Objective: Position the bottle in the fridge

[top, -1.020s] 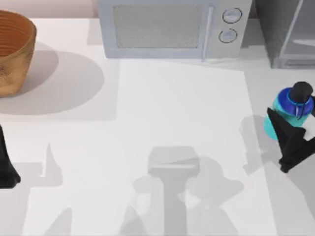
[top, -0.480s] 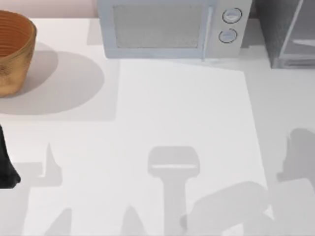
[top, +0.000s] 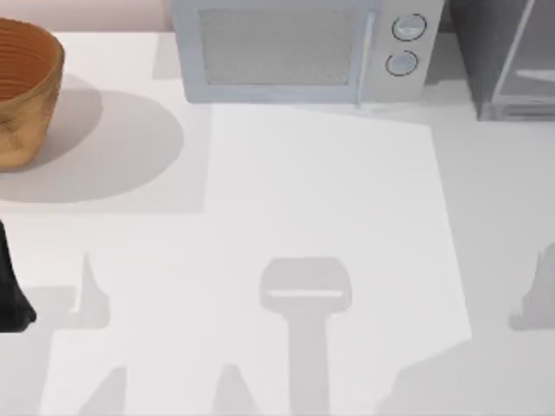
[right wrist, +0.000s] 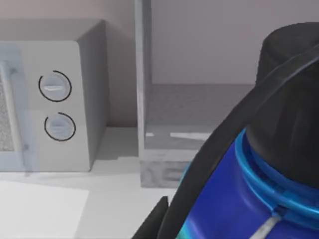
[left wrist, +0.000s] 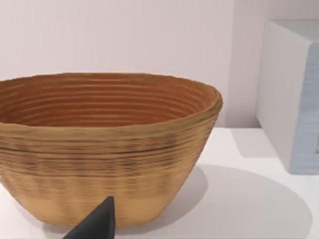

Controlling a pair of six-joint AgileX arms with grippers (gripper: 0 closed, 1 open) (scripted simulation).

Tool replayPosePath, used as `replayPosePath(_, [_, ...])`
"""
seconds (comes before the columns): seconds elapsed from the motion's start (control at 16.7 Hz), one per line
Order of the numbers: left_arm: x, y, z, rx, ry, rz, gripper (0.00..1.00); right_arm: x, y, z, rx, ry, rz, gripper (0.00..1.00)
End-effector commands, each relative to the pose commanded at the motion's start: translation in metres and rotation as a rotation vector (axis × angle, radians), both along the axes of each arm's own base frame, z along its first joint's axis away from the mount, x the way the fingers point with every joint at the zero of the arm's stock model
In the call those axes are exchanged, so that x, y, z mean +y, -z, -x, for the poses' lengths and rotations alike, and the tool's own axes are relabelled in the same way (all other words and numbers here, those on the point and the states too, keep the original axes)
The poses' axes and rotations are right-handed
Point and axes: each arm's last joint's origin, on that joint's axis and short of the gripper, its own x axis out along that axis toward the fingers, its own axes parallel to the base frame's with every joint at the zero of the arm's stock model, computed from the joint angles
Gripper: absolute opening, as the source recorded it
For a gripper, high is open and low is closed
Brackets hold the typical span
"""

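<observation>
Right claw (right wrist: 209,199) has carried the bottle (right wrist: 249,199) off the tabletop's (top: 329,191) right edge, pinching it, facing the fridge (right wrist: 199,109); left claw (top: 10,295) parked, can't tell.

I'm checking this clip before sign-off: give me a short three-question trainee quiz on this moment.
1. True or false: the bottle is close up in the right wrist view, with the fridge beyond it.
2. Which thing stands at the table's far left in the top view? A) basket B) kettle C) toaster
3. Fill in: the microwave carries two round ____ on its front.

Key: 1 true; 2 A; 3 dials. Note: the left gripper sits parked at the table's left edge.
</observation>
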Motion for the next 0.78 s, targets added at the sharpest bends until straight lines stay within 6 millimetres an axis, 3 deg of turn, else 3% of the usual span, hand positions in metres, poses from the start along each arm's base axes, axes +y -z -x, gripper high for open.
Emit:
replayPosePath(0.42, [0.000, 0.000, 0.000, 0.000, 0.000, 0.000, 1.00, 0.000, -0.008, -0.001, -0.016, -0.010, -0.002, 0.01])
replayPosePath(0.6, [0.000, 0.000, 0.000, 0.000, 0.000, 0.000, 1.00, -0.001, -0.035, -0.006, -0.066, -0.015, -0.001, 0.01])
replayPosePath(0.78, [0.000, 0.000, 0.000, 0.000, 0.000, 0.000, 1.00, -0.005, -0.070, -0.025, -0.106, -0.012, 0.006, 0.01])
